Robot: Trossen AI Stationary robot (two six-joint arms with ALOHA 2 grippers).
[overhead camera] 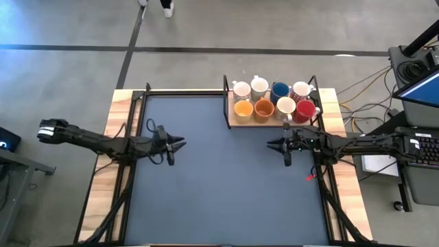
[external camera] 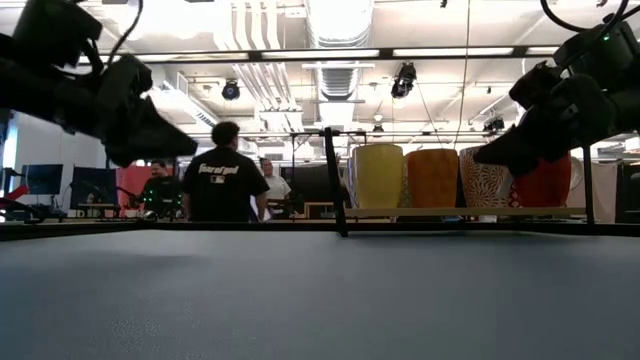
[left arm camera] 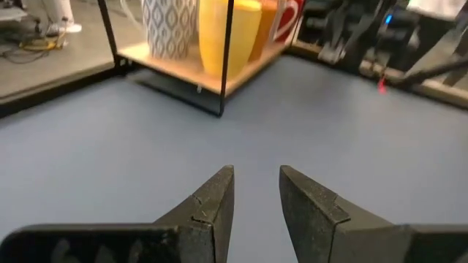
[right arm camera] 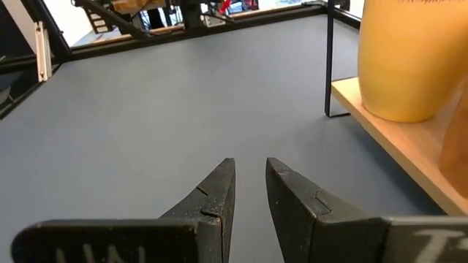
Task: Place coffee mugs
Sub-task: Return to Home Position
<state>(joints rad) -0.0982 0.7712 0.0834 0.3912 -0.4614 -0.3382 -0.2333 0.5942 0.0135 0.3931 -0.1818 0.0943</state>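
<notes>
Eight coffee mugs [overhead camera: 273,99] stand upright in two rows on a wooden tray [overhead camera: 233,124] at the table's far right. The far row is white, cream, blue [overhead camera: 279,90] and patterned white. The near row is yellow [overhead camera: 243,108], orange [overhead camera: 264,108], white and red [overhead camera: 305,110]. My left gripper [overhead camera: 182,144] hovers over the mat at mid-left, its fingers pointing right. My right gripper [overhead camera: 269,144] hovers just nearer than the tray, its fingers pointing left. In the wrist views, each gripper [left arm camera: 256,169] [right arm camera: 250,161] is empty and open by a narrow gap.
A thin black frame [overhead camera: 226,103] borders the tray, with an upright post [external camera: 333,180] at its near left corner. The dark mat [overhead camera: 219,192] lies bare between and in front of the grippers. Cables run along the right rail [overhead camera: 312,177]. People [external camera: 220,185] stand in the room beyond the far edge.
</notes>
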